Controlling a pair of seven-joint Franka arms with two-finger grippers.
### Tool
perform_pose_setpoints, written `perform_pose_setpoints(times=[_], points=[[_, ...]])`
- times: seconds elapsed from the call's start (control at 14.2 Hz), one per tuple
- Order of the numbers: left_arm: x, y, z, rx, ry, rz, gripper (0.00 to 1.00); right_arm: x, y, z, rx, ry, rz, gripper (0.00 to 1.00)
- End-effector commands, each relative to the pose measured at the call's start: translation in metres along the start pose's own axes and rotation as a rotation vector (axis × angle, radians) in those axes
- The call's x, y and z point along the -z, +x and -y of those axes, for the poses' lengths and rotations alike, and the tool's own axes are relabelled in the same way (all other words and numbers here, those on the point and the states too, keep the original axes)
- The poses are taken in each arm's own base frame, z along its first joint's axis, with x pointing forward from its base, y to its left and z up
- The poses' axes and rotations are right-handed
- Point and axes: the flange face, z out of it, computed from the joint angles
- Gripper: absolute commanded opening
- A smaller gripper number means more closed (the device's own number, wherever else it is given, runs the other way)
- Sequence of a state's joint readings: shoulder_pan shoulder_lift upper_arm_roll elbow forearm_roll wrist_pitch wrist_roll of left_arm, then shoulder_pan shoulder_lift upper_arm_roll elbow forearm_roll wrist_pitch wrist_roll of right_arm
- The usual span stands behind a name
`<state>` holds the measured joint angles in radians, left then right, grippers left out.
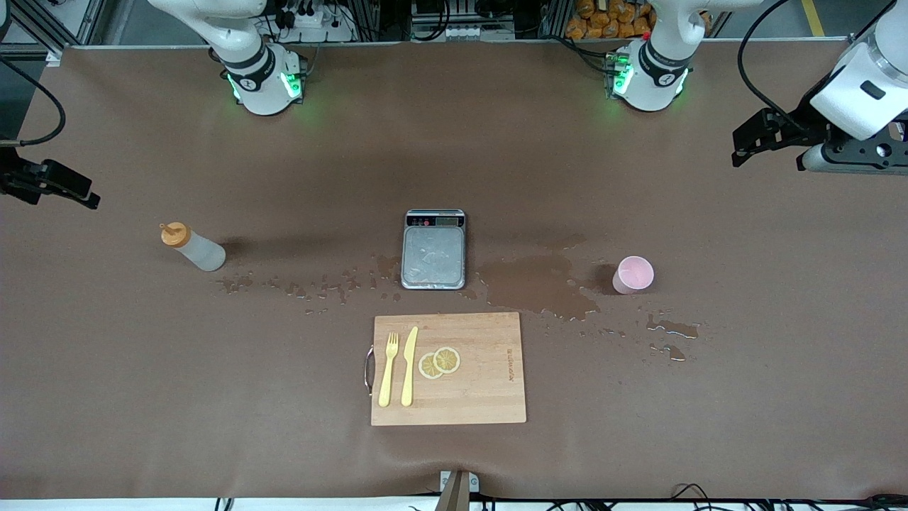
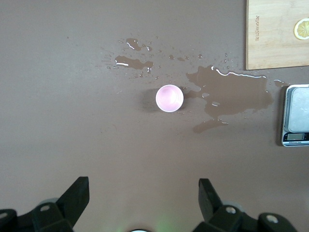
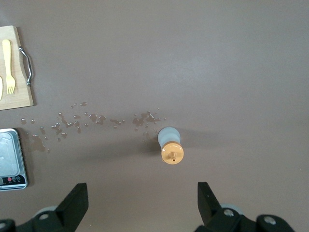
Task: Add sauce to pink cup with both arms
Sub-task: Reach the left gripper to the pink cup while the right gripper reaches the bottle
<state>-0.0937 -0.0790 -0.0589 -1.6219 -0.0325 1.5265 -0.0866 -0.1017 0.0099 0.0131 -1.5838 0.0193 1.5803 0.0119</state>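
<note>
While both arms wait, the left gripper (image 2: 142, 200) and right gripper (image 3: 142, 200) hang wide open, empty, over the tabletop's (image 1: 638, 440) ends, bottle (image 1: 192, 248) and cup (image 1: 633, 274) standing untouched.

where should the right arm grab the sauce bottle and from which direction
Grip the sauce bottle around its whitish body, below the orange cap. It stands upright, so come in level from the side with the open right end effector, leaving the nozzle free for squeezing.

A silver scale (image 1: 433, 249) stands in the middle of the brown tabletop (image 1: 142, 397). Nearer to the front camera lies a wooden cutting board (image 1: 468, 383) with a yellow fork (image 1: 388, 369), a yellow knife (image 1: 409, 365) and two lemon slices (image 1: 439, 362). Wet puddles (image 1: 539, 287) spread beside the scale.
</note>
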Motion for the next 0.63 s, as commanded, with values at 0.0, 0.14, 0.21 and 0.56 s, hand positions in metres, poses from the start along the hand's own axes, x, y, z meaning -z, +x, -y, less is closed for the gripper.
perform_pose_setpoints(times=[0.0,0.14,0.21,0.56], points=[[0.006,0.000,-0.001,-0.006,0.010,0.003,1.00,0.001,-0.002,0.001,0.013,-0.018,-0.001,1.00],[0.006,0.000,-0.003,-0.008,0.009,0.001,1.00,0.000,-0.002,0.001,0.009,-0.016,0.003,1.00],[0.005,0.001,-0.004,-0.010,0.012,0.003,1.00,-0.001,-0.002,0.001,0.005,-0.016,0.005,1.00],[-0.005,0.009,-0.001,-0.004,0.006,0.021,1.00,-0.012,0.002,-0.033,-0.053,-0.003,0.027,1.00]])
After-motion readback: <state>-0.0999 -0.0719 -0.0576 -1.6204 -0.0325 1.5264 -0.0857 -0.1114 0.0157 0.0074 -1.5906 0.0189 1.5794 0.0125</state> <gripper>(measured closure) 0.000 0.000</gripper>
